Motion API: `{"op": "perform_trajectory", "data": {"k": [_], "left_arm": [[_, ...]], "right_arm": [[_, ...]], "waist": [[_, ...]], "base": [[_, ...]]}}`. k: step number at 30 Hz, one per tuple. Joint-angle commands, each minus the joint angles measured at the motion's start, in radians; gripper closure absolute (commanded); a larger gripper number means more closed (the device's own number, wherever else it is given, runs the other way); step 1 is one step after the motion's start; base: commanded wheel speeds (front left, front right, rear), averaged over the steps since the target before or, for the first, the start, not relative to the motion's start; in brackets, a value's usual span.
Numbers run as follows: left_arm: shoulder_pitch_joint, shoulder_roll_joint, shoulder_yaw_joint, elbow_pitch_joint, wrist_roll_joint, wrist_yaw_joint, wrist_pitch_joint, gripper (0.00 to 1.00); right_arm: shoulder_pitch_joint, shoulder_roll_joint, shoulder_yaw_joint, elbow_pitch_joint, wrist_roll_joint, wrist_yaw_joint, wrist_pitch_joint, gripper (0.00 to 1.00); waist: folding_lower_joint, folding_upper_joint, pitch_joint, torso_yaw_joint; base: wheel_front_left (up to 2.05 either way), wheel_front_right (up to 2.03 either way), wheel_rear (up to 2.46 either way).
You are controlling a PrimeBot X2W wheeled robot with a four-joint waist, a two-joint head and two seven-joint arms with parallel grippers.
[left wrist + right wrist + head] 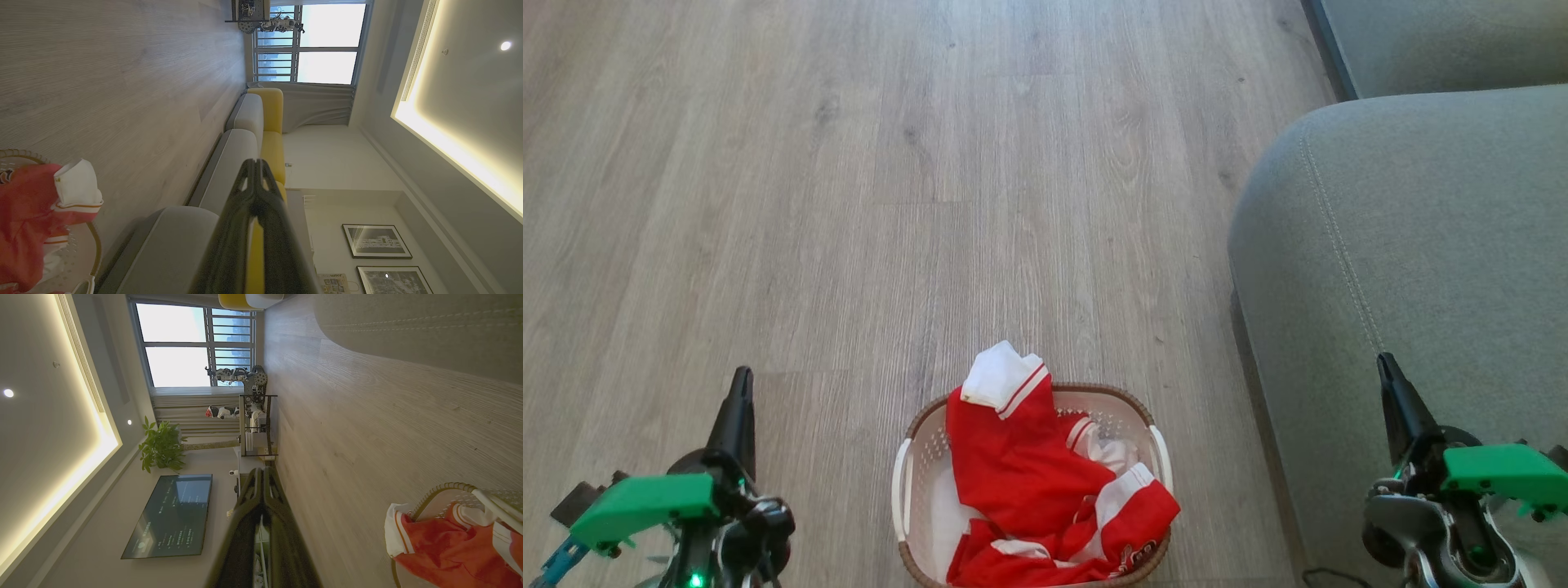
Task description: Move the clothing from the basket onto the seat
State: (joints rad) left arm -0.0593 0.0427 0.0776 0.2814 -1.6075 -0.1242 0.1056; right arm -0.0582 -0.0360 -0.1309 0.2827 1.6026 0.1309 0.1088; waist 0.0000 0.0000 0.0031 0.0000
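Progress, by my head view, is nil: the red clothing (1021, 482) lies heaped in the basket (903, 490) on the wood floor (849, 204) beside the seat's (1405, 245) front edge. One white cuff drapes over the basket's far rim, I see no garment on the cushion, and my left gripper (739, 400) and right gripper (1392, 392) hang either side, fingers pressed together, holding nothing. My left wrist view has its closed fingers pointing along the sofa with the garments off to the side, and my right wrist view shows its closed pair pointing toward the TV wall, so I judge every pick and carry is yet to do.
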Motion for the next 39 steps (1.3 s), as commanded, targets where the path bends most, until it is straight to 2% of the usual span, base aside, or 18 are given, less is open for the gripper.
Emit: {"op": "perform_trajectory", "data": {"k": [1,30,31,35,39], "left_arm": [[-0.049,0.008,0.036,-0.036,-0.001,-0.007,0.007,1.00],[-0.049,0.008,0.036,-0.036,-0.001,-0.007,0.007,1.00],[0.000,0.000,0.000,0.000,0.000,0.000,0.000,0.00],[0.029,-0.005,-0.003,0.052,0.000,0.001,-0.002,0.00],[0.033,-0.004,-0.008,0.045,0.005,0.001,-0.014,0.00]], "right_arm": [[-0.050,-0.014,0.017,-0.038,0.006,0.000,0.004,1.00],[-0.050,-0.014,0.017,-0.038,0.006,0.000,0.004,1.00],[0.000,0.000,0.000,0.000,0.000,0.000,0.000,0.00],[0.029,0.003,0.008,0.055,0.000,0.000,-0.001,0.00],[0.030,0.002,0.018,0.050,-0.004,0.000,-0.013,0.00]], "waist": [[0.0000,0.0000,0.000,0.000],[0.0000,0.0000,0.000,0.000],[0.0000,0.0000,0.000,0.000],[0.0000,0.0000,0.000,0.000],[0.0000,0.0000,-0.001,0.001]], "base": [[0.00,0.00,0.00],[0.00,0.00,0.00],[0.00,0.00,0.00],[0.00,0.00,0.00],[0.00,0.00,0.00]]}}
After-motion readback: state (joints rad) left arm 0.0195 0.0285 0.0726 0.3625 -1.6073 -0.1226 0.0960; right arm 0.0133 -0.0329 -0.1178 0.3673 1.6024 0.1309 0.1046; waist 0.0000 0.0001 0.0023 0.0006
